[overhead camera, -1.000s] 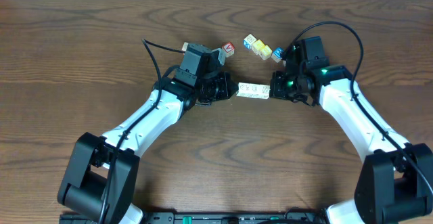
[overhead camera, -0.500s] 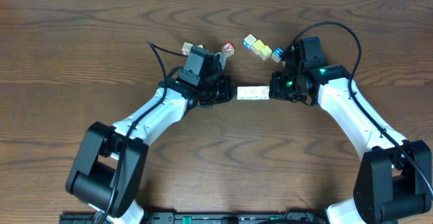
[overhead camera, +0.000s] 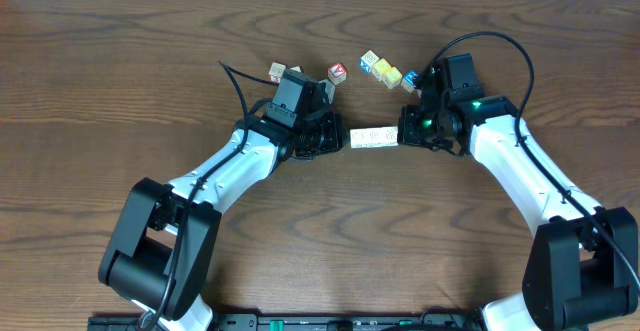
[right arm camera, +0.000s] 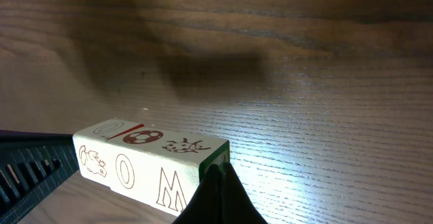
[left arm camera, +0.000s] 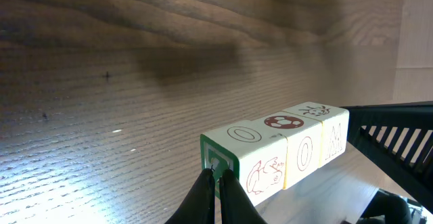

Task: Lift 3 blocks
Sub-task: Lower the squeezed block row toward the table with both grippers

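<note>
I see a white-shelled left arm (overhead camera: 225, 166) and matching right arm (overhead camera: 520, 166), both with black joints and bulky black bases (overhead camera: 150, 261) at the frame's bottom. Thin black cables (overhead camera: 488, 35) loop above the wrists; a green light (overhead camera: 480, 104) glows upper right. The black left gripper (left arm camera: 217, 178) and right gripper (right arm camera: 216, 174) taper to slim tips.

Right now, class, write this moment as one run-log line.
phase: lift | left gripper: shut, pressing row end | right gripper: shut, pressing other end | blocks: three in row, pinched between them, apparently off table
</note>
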`<action>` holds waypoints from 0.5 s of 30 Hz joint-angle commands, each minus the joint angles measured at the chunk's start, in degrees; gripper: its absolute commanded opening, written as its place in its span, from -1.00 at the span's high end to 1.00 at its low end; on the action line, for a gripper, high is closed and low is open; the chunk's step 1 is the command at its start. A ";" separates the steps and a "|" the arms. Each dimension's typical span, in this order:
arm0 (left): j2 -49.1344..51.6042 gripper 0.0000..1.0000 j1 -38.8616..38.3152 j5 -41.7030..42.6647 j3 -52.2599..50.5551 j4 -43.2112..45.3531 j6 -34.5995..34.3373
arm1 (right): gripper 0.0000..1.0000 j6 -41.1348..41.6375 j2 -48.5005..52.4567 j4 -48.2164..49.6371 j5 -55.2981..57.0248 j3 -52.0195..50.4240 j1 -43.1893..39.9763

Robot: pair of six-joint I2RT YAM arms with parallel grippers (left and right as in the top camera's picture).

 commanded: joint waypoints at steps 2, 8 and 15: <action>0.26 0.85 -3.10 4.37 0.70 1.01 -0.50 | 0.98 0.33 0.26 0.44 -12.46 0.59 3.74; 0.26 0.86 -3.19 4.26 0.70 0.90 -0.50 | 0.98 0.35 1.51 0.44 -12.50 0.59 3.74; 0.26 0.86 -3.19 4.20 0.68 0.90 -0.48 | 0.98 0.35 3.54 1.01 -12.50 0.59 3.74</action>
